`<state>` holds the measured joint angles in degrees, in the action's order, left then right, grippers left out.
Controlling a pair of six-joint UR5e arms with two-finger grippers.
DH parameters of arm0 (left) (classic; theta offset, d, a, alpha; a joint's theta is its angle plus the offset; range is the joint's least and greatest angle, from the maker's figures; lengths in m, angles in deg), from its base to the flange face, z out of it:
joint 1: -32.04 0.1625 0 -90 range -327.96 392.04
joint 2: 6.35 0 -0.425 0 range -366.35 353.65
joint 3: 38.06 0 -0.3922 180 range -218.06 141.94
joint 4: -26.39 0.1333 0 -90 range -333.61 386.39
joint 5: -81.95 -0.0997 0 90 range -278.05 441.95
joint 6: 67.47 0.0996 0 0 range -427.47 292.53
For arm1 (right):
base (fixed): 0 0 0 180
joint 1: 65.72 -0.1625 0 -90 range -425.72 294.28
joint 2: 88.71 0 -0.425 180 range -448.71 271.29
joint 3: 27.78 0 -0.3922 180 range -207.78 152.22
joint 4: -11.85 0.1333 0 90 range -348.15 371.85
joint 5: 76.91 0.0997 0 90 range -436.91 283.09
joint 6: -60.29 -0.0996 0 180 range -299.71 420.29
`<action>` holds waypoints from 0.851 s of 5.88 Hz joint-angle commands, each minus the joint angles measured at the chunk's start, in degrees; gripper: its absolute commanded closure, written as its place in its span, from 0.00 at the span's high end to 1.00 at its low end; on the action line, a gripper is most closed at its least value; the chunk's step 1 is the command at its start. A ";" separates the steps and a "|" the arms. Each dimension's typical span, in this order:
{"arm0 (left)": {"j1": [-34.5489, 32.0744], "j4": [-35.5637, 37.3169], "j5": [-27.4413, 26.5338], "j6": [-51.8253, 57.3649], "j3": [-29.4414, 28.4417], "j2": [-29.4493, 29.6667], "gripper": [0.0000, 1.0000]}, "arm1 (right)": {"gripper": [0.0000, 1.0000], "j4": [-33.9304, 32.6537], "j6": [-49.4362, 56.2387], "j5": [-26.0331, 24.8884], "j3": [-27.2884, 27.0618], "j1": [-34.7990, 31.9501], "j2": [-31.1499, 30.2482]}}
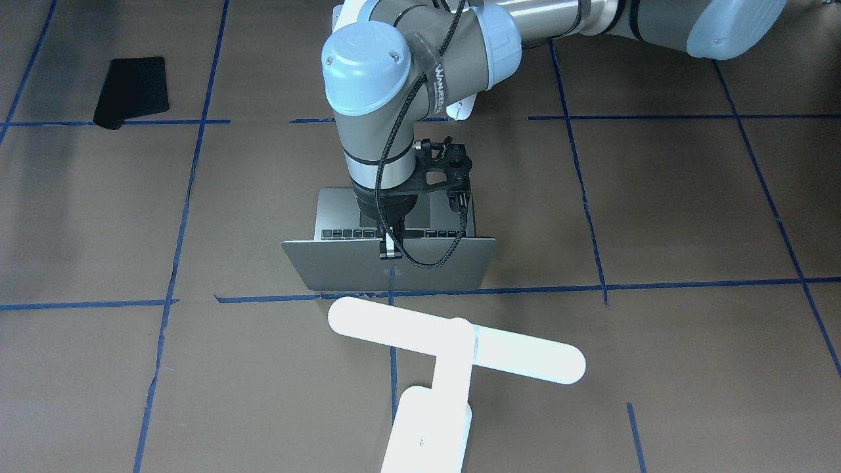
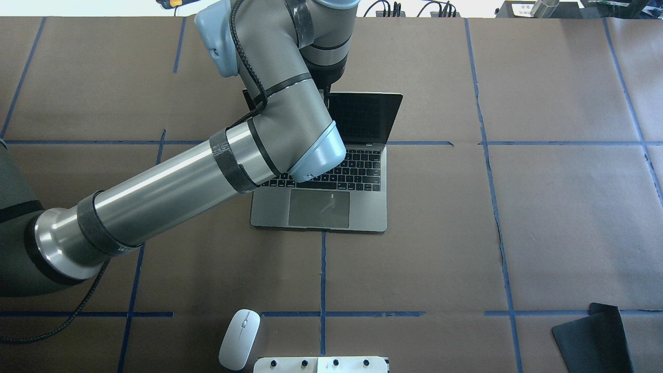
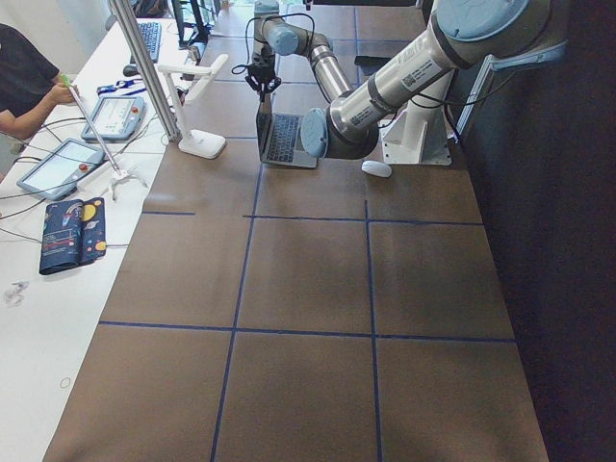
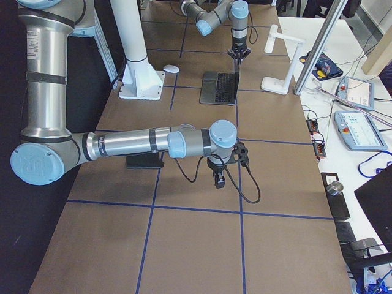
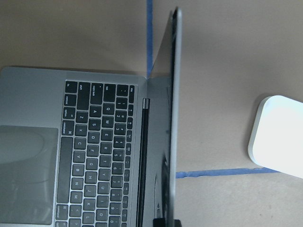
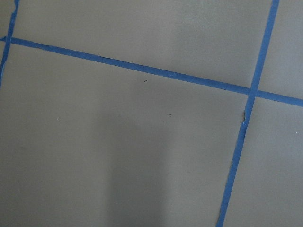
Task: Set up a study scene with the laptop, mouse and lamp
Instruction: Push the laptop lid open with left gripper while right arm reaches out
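Observation:
The grey laptop (image 2: pixel 362 217) stands open in the middle of the table, its lid upright. It also shows in the front view (image 1: pixel 341 266) and the left wrist view (image 5: pixel 94 142). My left gripper (image 1: pixel 390 251) is shut on the top edge of the lid, which runs edge-on in the left wrist view. The white lamp (image 1: pixel 453 341) stands behind the laptop on the operators' side, with its base (image 5: pixel 279 142) set apart from the lid. The white mouse (image 2: pixel 239 339) lies near the robot's base. My right gripper (image 4: pixel 218 179) hangs over bare table far away; I cannot tell whether it is open or shut.
A flat black mat (image 2: pixel 590 339) lies at the near right corner, also in the front view (image 1: pixel 131 90). The white bolted pedestal (image 2: pixel 321 364) stands beside the mouse. Blue tape lines cross the brown table. Operators' desks with tablets (image 3: pixel 67 166) run along the far side.

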<state>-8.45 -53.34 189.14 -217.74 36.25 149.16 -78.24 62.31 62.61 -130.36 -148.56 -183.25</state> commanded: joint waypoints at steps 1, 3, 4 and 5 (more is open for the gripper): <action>-0.64 -0.08 -0.22 -0.20 -0.14 -0.12 0.06 | 1.00 0.01 -2.02 0.31 0.10 0.39 0.93; -0.64 -3.31 -0.14 0.50 -0.05 -1.34 0.67 | 1.00 0.09 -2.03 0.40 -0.08 0.92 0.94; -0.72 -3.51 -0.14 0.50 0.13 -1.35 0.69 | 1.00 2.62 -3.77 0.75 -0.69 2.23 0.94; -1.51 -3.42 0.04 0.59 1.00 -1.26 0.70 | 1.00 11.43 -13.01 1.71 -0.78 5.46 -0.02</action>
<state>-9.41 -56.60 189.05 -217.22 36.61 147.91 -73.45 56.06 63.58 -130.94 -145.65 -182.61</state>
